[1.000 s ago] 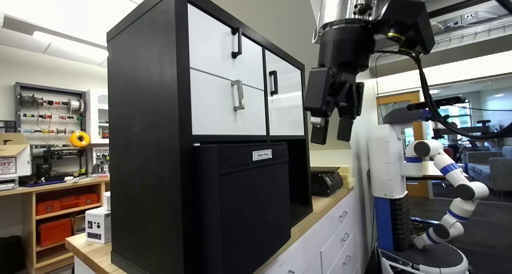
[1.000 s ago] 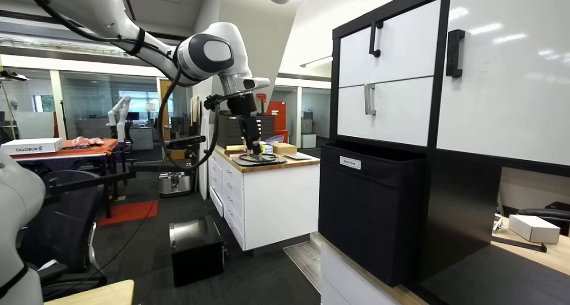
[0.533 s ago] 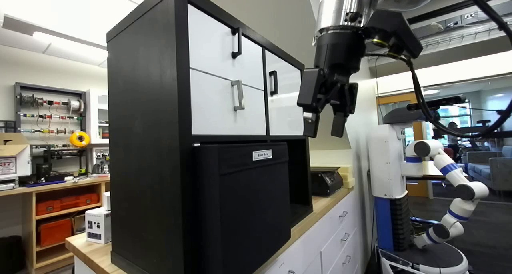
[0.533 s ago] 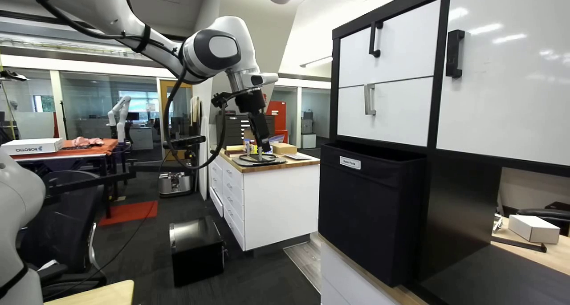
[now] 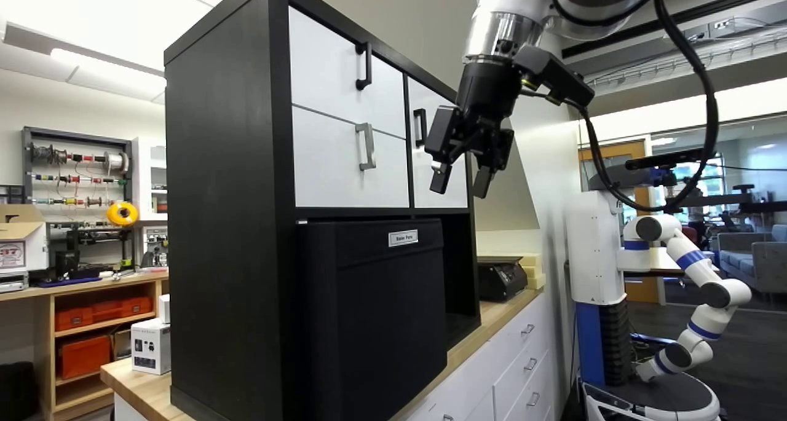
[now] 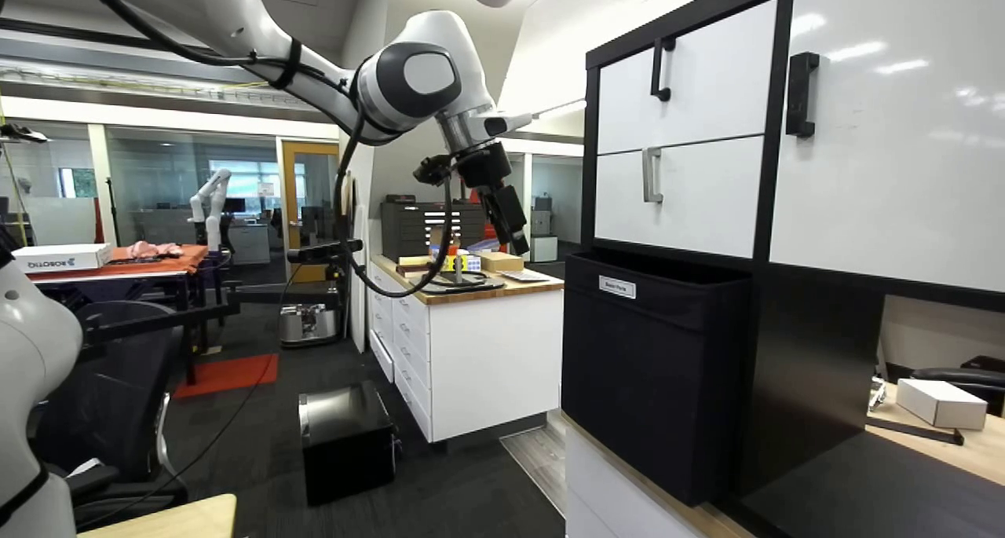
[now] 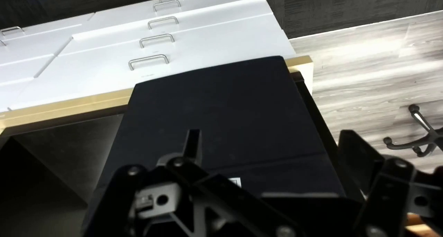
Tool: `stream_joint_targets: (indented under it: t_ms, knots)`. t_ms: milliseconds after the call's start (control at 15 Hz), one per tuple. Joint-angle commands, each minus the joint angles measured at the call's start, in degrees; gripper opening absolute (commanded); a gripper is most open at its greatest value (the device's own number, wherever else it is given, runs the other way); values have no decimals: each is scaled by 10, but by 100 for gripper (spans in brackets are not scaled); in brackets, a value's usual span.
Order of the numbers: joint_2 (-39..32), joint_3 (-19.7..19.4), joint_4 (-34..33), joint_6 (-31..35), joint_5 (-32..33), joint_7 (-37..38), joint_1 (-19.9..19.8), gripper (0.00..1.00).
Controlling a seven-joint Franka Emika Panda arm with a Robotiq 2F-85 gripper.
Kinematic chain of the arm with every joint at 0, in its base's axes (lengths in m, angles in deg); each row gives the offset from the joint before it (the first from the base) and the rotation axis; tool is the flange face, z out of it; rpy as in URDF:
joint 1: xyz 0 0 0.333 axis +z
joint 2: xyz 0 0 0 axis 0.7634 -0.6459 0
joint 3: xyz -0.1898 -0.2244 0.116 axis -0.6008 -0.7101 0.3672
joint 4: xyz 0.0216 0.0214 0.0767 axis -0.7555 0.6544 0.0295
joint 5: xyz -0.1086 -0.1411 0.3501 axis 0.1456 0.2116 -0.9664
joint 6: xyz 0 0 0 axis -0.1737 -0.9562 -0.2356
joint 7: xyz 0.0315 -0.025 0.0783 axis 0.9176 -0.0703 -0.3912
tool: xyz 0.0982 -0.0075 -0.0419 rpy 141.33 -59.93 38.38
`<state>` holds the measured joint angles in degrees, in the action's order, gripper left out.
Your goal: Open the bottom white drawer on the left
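Wide-spread, empty, my gripper [image 5: 461, 185] hangs out front, clear of the bottom white drawer [image 5: 329, 158]; only exterior views catch its silver handle [image 5: 369, 145]!

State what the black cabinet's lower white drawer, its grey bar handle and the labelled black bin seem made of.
Lower white drawer: probably laminate or painted board; smooth, evenly white, no visible grain, so which stays open.
Grey bar handle: likely metal, satin, judging by its soft silvery sheen.
Labelled black bin: probably fabric, matte, with a seam-like fold below its rim.
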<state>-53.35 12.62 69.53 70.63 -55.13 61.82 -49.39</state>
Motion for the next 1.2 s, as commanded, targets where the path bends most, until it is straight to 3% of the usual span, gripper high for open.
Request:
stream_joint_targets:
  t_ms: [0,467,1133]
  knots:
    - [-41,-22,-48,26,20,-34,-7,100]
    - [-106,-63,-153,38,17,-104,-6,100]
    - [-195,-79,-289,50,14,-188,0,100]
